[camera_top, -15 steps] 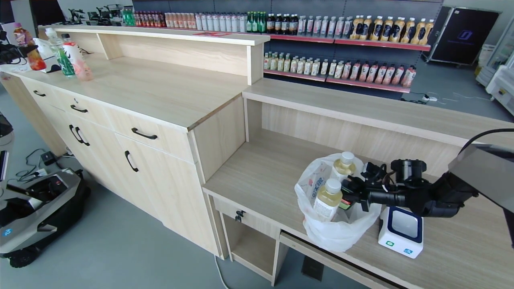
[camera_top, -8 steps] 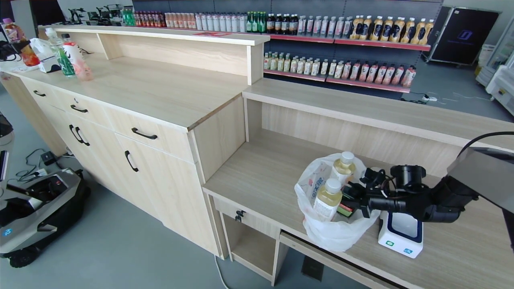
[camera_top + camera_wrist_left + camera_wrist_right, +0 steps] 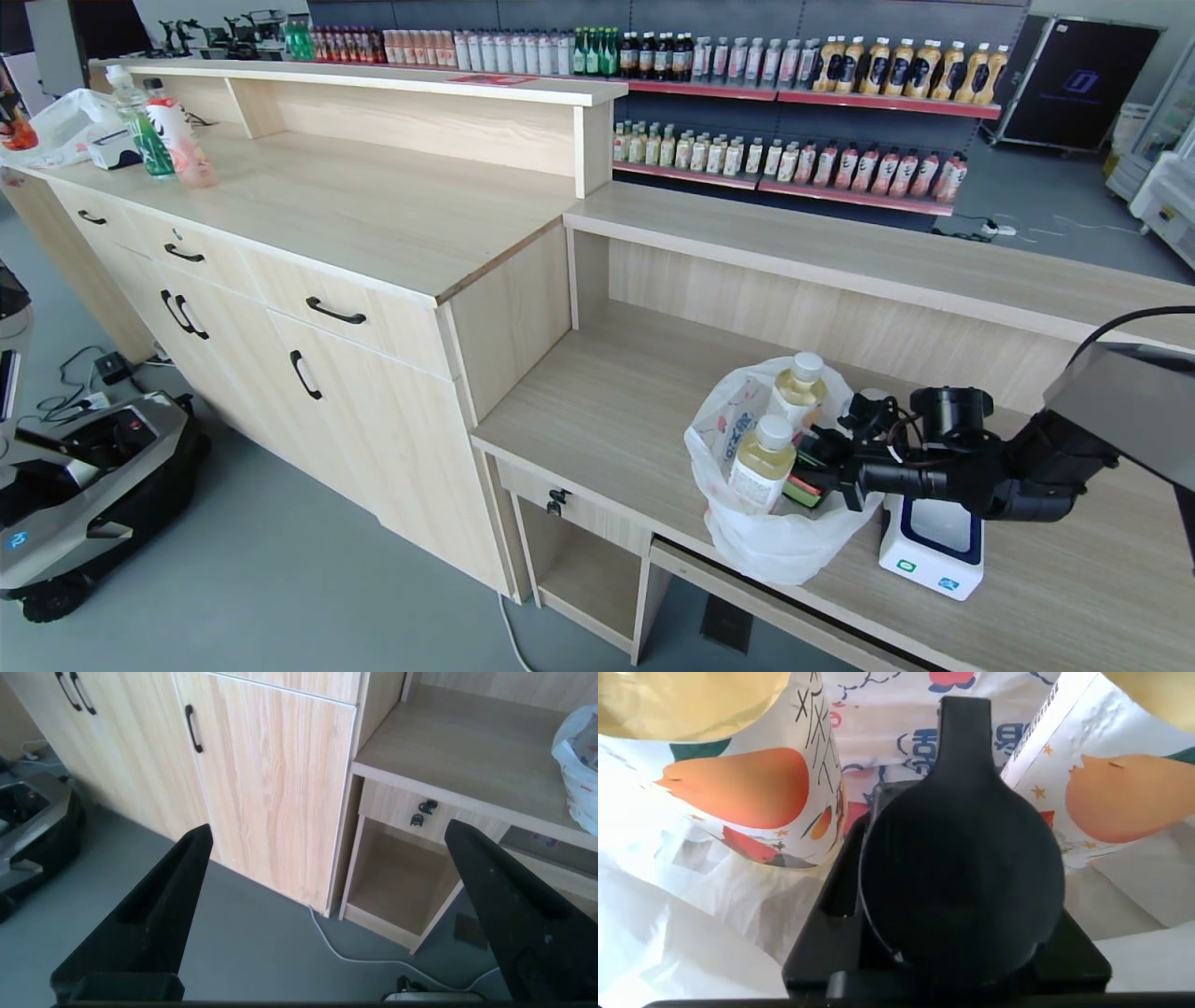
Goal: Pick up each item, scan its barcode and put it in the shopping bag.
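Scanner (image 3: 931,551) stood partly hidden behind the right arm. Small item (image 3: 801,487) at right gripper (image 3: 814,467) was mostly masked by gripper fingers. Bottle (image 3: 738,784) was cut off at frame edge.

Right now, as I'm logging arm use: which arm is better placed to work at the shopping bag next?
Right, likely. The right gripper is at the mouth of the shopping bag, beside two bottles. The left gripper hangs open above the floor before the cabinet, off from the bag.
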You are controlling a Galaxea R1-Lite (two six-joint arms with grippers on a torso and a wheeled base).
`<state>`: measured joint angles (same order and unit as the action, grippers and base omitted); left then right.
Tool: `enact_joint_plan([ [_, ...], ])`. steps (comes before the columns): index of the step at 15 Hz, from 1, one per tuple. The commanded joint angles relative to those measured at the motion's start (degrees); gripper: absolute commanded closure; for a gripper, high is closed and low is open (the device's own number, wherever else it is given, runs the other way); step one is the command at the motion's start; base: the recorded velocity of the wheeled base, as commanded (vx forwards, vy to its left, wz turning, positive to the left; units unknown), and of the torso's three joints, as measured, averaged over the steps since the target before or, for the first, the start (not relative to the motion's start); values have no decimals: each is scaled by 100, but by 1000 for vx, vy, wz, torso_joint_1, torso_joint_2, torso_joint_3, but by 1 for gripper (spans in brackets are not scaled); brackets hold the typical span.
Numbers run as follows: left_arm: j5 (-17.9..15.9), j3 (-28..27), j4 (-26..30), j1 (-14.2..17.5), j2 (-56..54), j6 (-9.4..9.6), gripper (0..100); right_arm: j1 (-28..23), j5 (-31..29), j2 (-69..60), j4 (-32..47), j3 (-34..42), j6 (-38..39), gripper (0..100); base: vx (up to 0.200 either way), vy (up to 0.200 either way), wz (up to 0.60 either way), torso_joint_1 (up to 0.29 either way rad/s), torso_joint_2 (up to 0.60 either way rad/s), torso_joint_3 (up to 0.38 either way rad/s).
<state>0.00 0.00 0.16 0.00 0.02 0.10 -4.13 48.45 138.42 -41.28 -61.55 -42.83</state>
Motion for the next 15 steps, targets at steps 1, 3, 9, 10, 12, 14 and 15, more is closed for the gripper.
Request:
enact_joint_plan([
  [1, 0, 0, 2, 0, -2, -1, 0, -17, 7, -61, -21, -6, 11, 0, 0, 0, 0, 0, 0, 0],
  [3, 0, 0, 2, 0, -2, -1, 0, -26, 7, -131, -21, -15, 37, 0, 0, 0, 0, 0, 0, 0],
  [9, 0, 0, 2, 0, -2, -1, 0, -53, 25, -386, -21, -24, 248, 0, 0, 0, 0, 0, 0, 0],
  [10, 0, 0, -7, 0, -2, -1, 0, -70, 25, -483, -21, -41, 327, 0, 0, 0, 0, 0, 0, 0],
  [12, 0, 0, 2, 0, -2, -1, 0, -70, 16, -922, -12, 29, 521, 0, 0, 0, 0, 0, 0, 0],
  [14, 0, 0, 2, 0, -2, -1, 0, -97, 7, -1643, -21, 548, 547, 0, 0, 0, 0, 0, 0, 0],
  [15, 0, 0, 2, 0, -2, -1, 0, -149, 7, -2188, 14, 1013, 591, 0, 0, 0, 0, 0, 0, 0],
])
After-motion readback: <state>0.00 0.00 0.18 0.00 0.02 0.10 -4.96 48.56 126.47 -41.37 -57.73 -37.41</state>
